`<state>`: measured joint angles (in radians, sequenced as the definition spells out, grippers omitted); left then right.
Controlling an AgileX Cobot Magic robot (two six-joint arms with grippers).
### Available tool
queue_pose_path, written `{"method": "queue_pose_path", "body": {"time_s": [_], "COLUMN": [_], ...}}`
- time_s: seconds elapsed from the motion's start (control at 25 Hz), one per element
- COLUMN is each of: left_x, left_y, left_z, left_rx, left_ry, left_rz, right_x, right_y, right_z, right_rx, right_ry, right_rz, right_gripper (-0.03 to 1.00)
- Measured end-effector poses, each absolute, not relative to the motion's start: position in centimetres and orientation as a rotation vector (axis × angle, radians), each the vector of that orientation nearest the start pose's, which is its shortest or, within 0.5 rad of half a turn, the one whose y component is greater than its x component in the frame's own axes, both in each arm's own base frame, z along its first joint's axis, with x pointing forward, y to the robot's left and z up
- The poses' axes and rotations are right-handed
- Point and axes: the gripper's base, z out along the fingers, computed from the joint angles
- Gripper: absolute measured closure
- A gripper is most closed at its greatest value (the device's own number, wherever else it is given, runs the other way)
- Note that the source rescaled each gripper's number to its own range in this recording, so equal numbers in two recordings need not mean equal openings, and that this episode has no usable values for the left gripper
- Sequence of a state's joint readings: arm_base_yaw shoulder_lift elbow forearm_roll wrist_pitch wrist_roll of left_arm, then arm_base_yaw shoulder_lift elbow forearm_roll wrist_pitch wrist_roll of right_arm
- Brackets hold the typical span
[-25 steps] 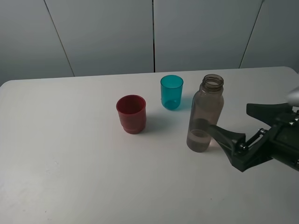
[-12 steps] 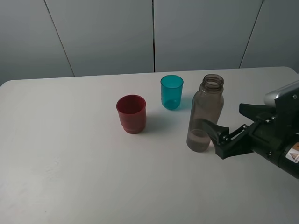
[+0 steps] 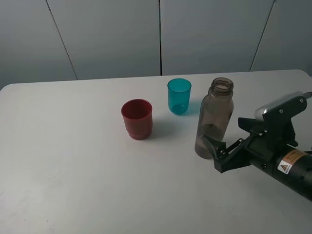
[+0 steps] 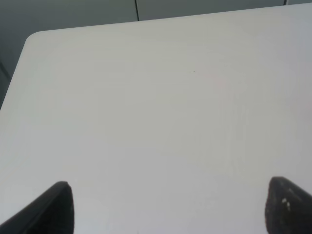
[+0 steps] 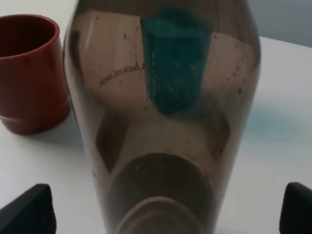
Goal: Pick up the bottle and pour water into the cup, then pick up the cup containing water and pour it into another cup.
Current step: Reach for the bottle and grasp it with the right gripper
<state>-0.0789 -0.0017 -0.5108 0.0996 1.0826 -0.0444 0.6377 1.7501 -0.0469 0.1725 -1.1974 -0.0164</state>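
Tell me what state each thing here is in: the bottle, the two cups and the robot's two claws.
bottle: upright, uncapped, nearly empty, not gripped.
teal cup: upright, looks empty.
red cup: upright, looks empty.
right gripper: open, jaws on either side of the bottle's lower part.
left gripper: open, holding nothing.

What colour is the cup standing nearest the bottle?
Teal-blue and see-through; the cup shows best in the exterior high view.
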Motion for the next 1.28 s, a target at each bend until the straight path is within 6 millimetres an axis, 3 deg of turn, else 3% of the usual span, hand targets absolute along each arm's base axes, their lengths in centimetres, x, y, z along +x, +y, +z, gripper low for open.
{"method": "queue_pose_path", "body": {"time_s": [0.56,1.28], "left_x": [-0.7,-0.7], "left_y": [0.9,0.9], "left_z": [27.9,27.9], "left_rx": [0.029,0.029], "left_ry": [2.050,2.050], "left_rz": [0.043,0.043], "right_x": [18.5,19.9], "right_y": [11.7,12.6], "right_z": [11.0,11.0], "right_rx": [-0.426,-0.394], "right_ry": [1.862,1.839], "right_rz": [0.301,0.309], "right_gripper": [-0.03,-0.03]}}
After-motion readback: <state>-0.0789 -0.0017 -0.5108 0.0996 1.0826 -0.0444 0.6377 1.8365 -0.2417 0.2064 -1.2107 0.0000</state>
